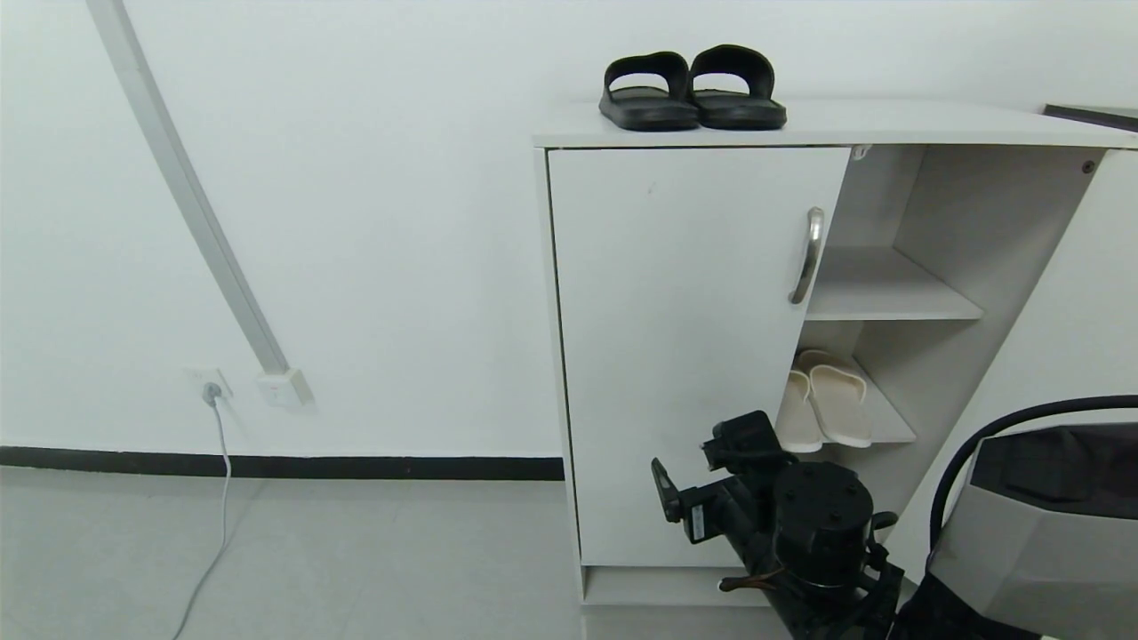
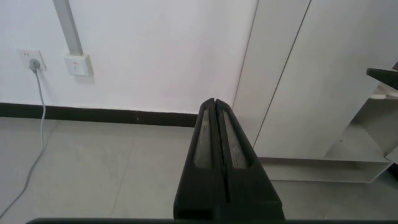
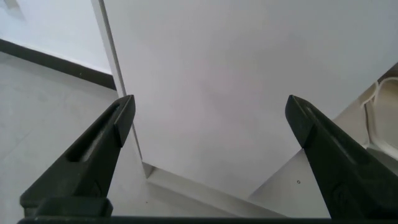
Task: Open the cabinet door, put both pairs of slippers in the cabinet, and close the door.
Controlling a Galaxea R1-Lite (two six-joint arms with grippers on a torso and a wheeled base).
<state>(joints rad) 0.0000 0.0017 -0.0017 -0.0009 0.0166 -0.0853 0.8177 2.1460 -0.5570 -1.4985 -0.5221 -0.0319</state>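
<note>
A white cabinet (image 1: 933,120) stands against a wall; its left door (image 1: 685,356) is shut and its right door (image 1: 1067,311) is swung wide open; a pair of black slippers (image 1: 693,89) sits side by side on the cabinet's top; a pair of white slippers (image 1: 825,400) lies on the lower shelf (image 1: 893,431) inside; the right hand (image 3: 208,106), spread wide and holding nothing, faces the lower part of the shut door; the left hand (image 2: 215,109) is pressed closed, empty, above the floor beside the cabinet.

Arm (image 1: 818,516) is matte black with a round cap dotted with screws, and a fat black cable (image 1: 1049,409) arcs beside it. Left gripper (image 2: 215,102) and right gripper (image 3: 211,109) both have black tapered fingers.
</note>
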